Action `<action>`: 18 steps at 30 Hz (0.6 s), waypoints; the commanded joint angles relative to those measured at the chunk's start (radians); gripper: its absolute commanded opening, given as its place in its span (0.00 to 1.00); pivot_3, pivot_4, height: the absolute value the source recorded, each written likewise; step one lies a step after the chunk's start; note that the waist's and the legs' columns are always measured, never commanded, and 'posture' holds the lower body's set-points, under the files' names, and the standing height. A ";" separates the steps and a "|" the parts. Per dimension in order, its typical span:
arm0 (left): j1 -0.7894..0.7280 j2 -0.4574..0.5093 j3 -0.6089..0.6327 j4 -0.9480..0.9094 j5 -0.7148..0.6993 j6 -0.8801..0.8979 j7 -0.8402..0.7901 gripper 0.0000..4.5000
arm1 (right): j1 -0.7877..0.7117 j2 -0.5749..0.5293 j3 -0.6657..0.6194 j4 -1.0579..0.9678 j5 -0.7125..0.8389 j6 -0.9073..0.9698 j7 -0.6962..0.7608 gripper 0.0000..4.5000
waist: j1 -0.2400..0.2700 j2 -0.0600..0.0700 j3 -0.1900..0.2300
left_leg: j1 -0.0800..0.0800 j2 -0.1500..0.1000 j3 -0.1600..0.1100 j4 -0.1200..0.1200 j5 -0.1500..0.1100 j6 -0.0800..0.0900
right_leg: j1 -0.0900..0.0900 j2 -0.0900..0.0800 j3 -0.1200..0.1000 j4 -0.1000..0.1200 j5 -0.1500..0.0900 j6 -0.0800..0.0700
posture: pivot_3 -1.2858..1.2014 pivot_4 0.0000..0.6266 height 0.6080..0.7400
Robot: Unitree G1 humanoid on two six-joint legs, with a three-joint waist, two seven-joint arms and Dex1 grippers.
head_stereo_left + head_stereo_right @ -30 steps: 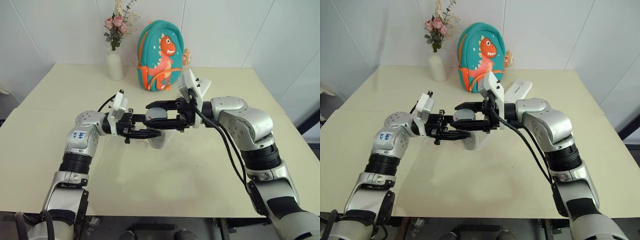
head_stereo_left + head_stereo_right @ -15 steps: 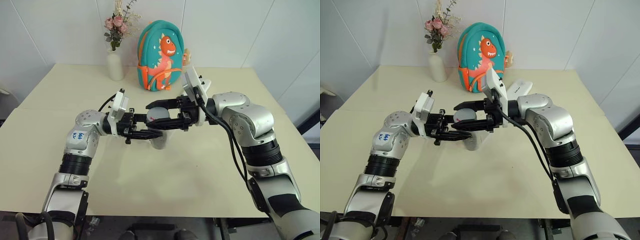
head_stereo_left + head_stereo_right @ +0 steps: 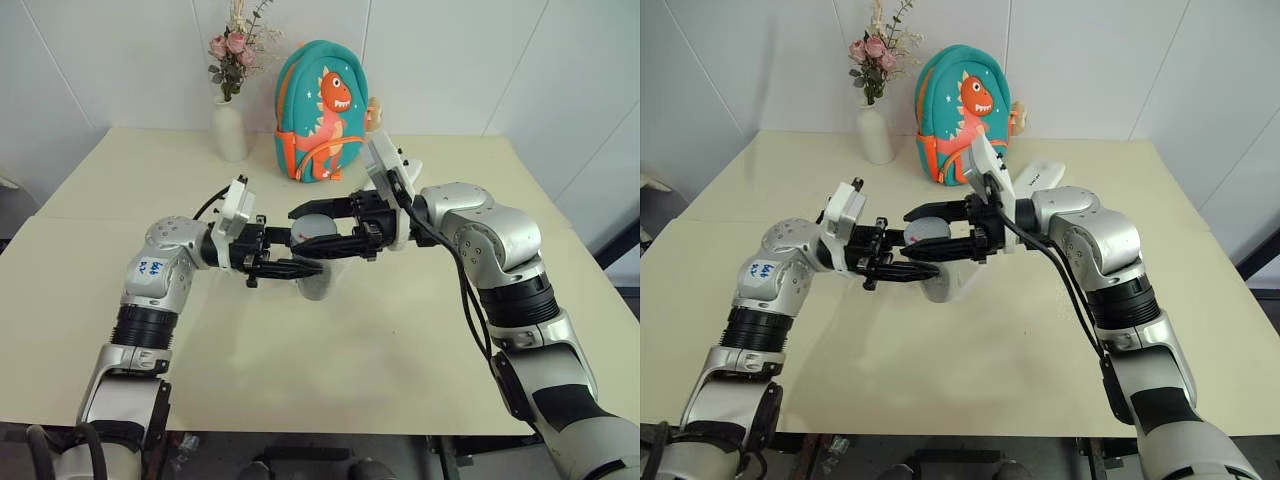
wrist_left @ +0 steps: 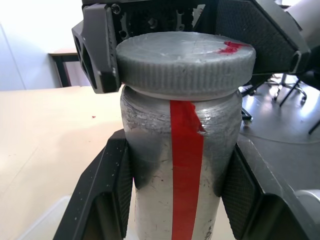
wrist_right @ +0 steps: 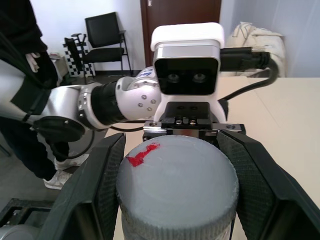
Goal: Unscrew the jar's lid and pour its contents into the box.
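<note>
Unscrewing, mid-air over the table [image 3: 400, 330] | left gripper [image 4: 175, 200] clamps the jar [image 4: 177, 200] body | right gripper [image 5: 175, 165] pinches the lid [image 5: 177, 185] rim | advice: twist squarely, jar upright, grip firm | box [image 3: 318, 284] just beneath | backpack [image 3: 322, 110] beyond.

1. A small white sticker [image 3: 150, 267] on the left arm's upper segment carries blue handwritten marks, too small to read.
2. The jar [image 4: 180, 200] bears a plain red strip with no lettering that can be made out.
3. The lid [image 5: 177, 182] has a red smear, not a legible sign.
4. The backpack [image 3: 322, 110] shows a dinosaur picture, no words.
</note>
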 commanded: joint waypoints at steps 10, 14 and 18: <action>0.052 0.044 -0.093 0.007 0.025 0.022 -0.135 0.45 | -0.118 -0.012 -0.140 0.089 0.026 -0.174 0.078 0.57 | 0.000 0.000 0.000 | 0.000 0.000 0.000 0.000 0.000 0.000 | 0.000 0.000 0.000 0.000 0.000 0.000 | 0.52 0.24 1.00; 0.055 0.043 -0.088 0.004 0.022 0.024 -0.125 0.45 | -0.127 -0.012 -0.142 0.121 0.012 -0.234 0.107 0.57 | -0.001 0.000 0.000 | 0.000 0.000 0.000 0.000 0.000 0.000 | 0.000 0.000 0.000 0.000 0.000 0.000 | 0.52 0.24 1.00; 0.042 0.027 -0.058 0.005 0.004 0.030 -0.088 0.45 | -0.133 -0.021 -0.132 0.145 -0.022 -0.317 0.134 0.57 | 0.000 0.000 0.000 | 0.000 0.000 0.000 0.000 0.000 0.000 | 0.000 0.000 0.000 0.000 0.000 0.000 | 0.52 0.24 1.00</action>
